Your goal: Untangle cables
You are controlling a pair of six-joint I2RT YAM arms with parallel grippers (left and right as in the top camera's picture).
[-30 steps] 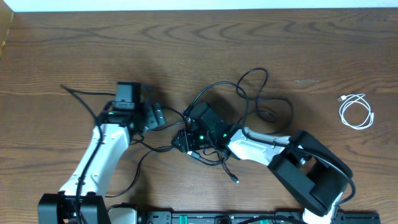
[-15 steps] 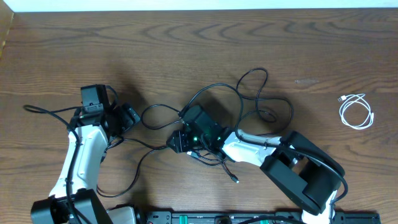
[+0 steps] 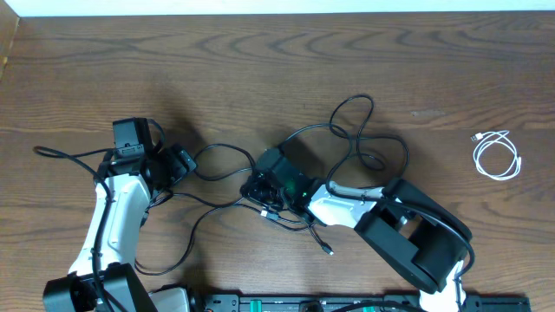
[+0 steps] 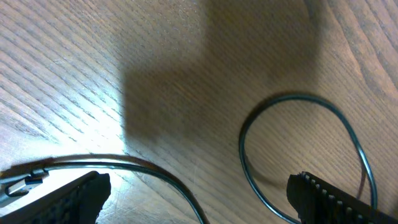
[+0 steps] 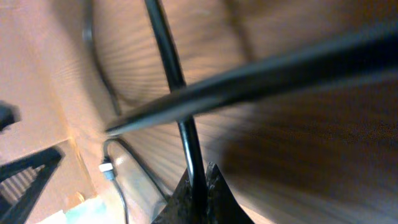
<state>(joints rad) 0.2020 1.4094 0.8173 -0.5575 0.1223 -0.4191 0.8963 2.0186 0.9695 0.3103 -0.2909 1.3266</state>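
Step in hand: separating. My right gripper (image 5: pixel 198 186) seems clenched on the thin black tangled cable (image 5: pixel 169 68), centred on the brown wooden table (image 3: pixel 260 61); my left gripper (image 4: pixel 199 196) hangs released above a loop (image 4: pixel 292 96). Next, I judge: grip that loop, pull apart.

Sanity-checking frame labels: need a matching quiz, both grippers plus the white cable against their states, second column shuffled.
Things:
1. white cable
2. left gripper
3. right gripper

States:
A. jaws shut on a black cable
B. jaws wide apart
C. coiled alone at the far right of the table

Pairs: 1-C, 2-B, 3-A
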